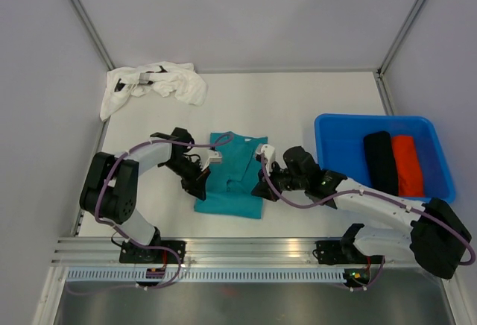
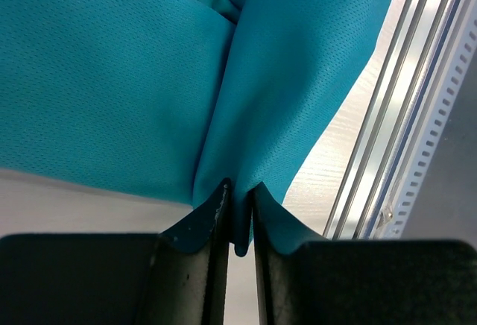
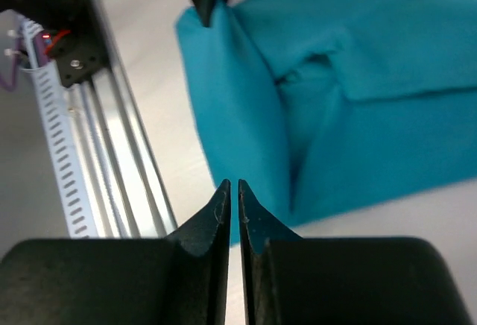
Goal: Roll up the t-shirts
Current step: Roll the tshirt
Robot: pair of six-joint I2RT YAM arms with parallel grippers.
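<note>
The teal t-shirt (image 1: 235,158) lies partly folded at the near middle of the tabletop (image 1: 298,109). The left fingers (image 2: 209,226) are nearly closed, pinching a fold at its left edge. The right fingers (image 3: 212,222) are at its right edge, closed to a thin slit with no cloth visible between them. A white t-shirt (image 1: 158,83) lies crumpled at the far left corner. On the right, a blue tub (image 1: 328,133) holds a rolled black t-shirt (image 1: 380,162) beside a rolled orange-red t-shirt (image 1: 407,165).

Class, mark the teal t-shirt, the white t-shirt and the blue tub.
teal t-shirt (image 1: 231,202), top view, folded body.
white t-shirt (image 1: 173,83), top view, crumpled middle.
blue tub (image 1: 339,153), top view, bare floor.
</note>
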